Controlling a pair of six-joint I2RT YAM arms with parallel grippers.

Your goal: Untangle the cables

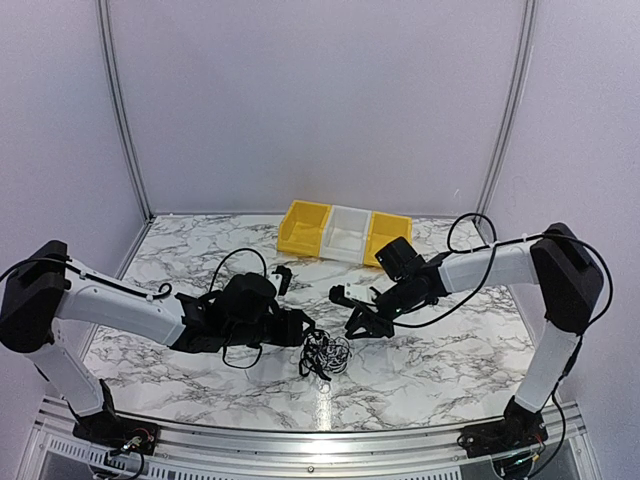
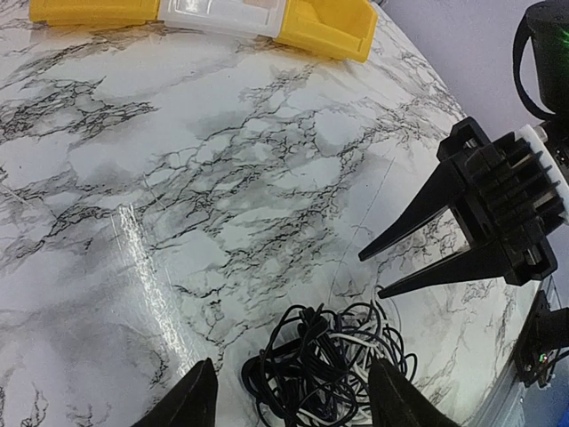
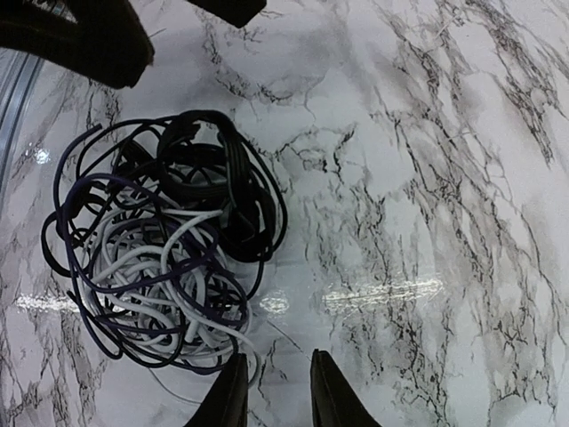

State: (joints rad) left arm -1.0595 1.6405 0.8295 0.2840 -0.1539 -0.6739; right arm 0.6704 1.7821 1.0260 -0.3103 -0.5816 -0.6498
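Two arms stand on one marble table (image 1: 450, 360), and each carries one two-finger gripper. The left arm (image 1: 110, 305) reaches in low from the left edge. The left gripper (image 2: 293, 366) is released, its two fingers (image 2: 200, 396) spread wide and holding nothing. The cables (image 2: 324, 365) lie as a single loose knot on the table near its front edge. They are mostly black strands with some whitish loops woven through. The strands are too tangled to count. In the left wrist view the knot sits right in the wide gap between the left fingertips. Neither finger touches it. Just right of the knot, the right gripper (image 2: 373, 274) points down and leftward toward it. Its two fingers (image 3: 324, 391) are drawn close together with only a narrow slot between them, and nothing is in that slot. In the right wrist view the knot lies ahead of these fingertips and off to the left. Its nearest whitish loop is just beside the left finger, and no strand is gripped. The right arm (image 1: 490, 268) stretches back from there to its base at the right. At the far edge of the table three bins stand touching in a row. From left to right they are one yellow bin (image 1: 303, 228), one white bin (image 1: 348, 232) and one more yellow bin (image 1: 388, 237), all well apart from the knot.
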